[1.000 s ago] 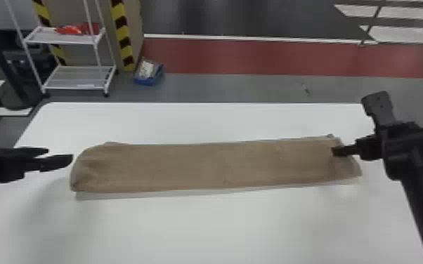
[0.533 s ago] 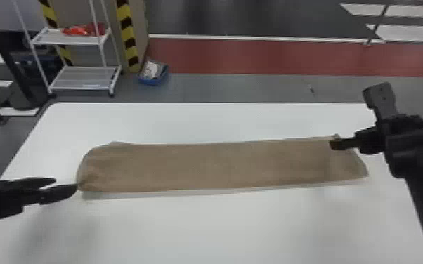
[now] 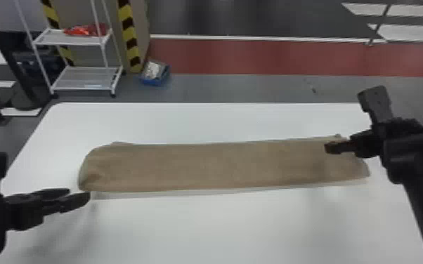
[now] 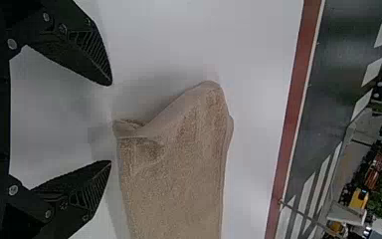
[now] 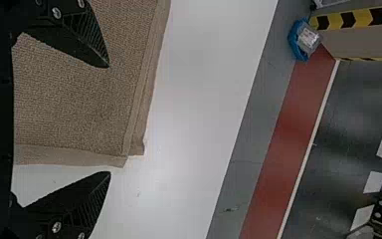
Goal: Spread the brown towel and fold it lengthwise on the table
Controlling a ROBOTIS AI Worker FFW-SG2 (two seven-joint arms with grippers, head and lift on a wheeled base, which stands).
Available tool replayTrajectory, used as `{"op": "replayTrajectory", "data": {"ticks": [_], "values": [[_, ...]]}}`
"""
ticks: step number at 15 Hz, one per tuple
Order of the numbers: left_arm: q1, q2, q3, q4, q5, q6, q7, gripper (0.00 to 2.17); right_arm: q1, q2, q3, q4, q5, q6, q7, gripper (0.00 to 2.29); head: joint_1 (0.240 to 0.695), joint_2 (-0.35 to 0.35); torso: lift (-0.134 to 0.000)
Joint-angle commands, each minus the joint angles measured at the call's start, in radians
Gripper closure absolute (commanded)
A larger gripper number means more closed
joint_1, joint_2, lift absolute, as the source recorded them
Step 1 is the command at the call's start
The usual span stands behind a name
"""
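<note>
On the floor past the far side of the table is a long red stripe (image 3: 274, 58). The white table (image 3: 221, 231) is big and flat. Behind its far left part is a white rack (image 3: 82, 88) with red stuff (image 3: 80, 31) on its upper shelf. The brown towel (image 3: 214, 168) lies across the table in a long, thin strip, with its layers showing at the edges. Its left end is rounded and a bit bumpy.

The right gripper (image 3: 329, 148) is over the towel's right end. Its two fingers are wide apart and it is empty. The left gripper (image 3: 79, 194) is at the towel's near left corner. Its fingers are wide apart too, and empty. A little blue box (image 3: 156, 83) sits on the floor near the rack.
</note>
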Motion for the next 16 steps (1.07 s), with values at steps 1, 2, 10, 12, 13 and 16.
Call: {"op": "replayTrajectory", "data": {"ticks": [1, 2, 10, 12, 13, 16], "values": [[0.000, -0.004, -0.001, 0.004, 0.007, -0.029, 0.019, 0.33, 0.005, -0.001, 0.004, -0.005, 0.000, 0.005, 0.003, 0.13, 0.695, -0.027, -0.124], [0.000, -0.004, 0.000, 0.004, 0.007, -0.029, 0.019, 0.38, 0.005, -0.001, 0.004, -0.005, 0.000, 0.005, 0.003, 0.13, 0.695, -0.025, -0.124], [0.012, 0.007, 0.017, -0.011, 0.008, -0.057, -0.015, 1.75, 0.005, 0.003, 0.016, -0.004, 0.000, 0.002, 0.003, 0.13, 0.695, -0.020, -0.124], [0.011, 0.019, 0.017, -0.013, -0.008, -0.081, -0.018, 1.85, 0.011, 0.006, 0.039, -0.004, 0.009, -0.010, 0.032, 0.15, 0.695, -0.015, -0.124], [0.011, 0.027, 0.020, -0.013, -0.008, -0.084, -0.023, 1.85, 0.014, 0.008, 0.054, -0.004, 0.009, -0.013, 0.041, 0.15, 0.695, -0.008, -0.124], [0.023, 0.042, 0.029, -0.022, -0.012, -0.084, -0.047, 1.85, 0.019, 0.020, 0.093, -0.007, 0.012, -0.013, 0.124, 0.19, 0.695, 0.034, -0.124]]}}
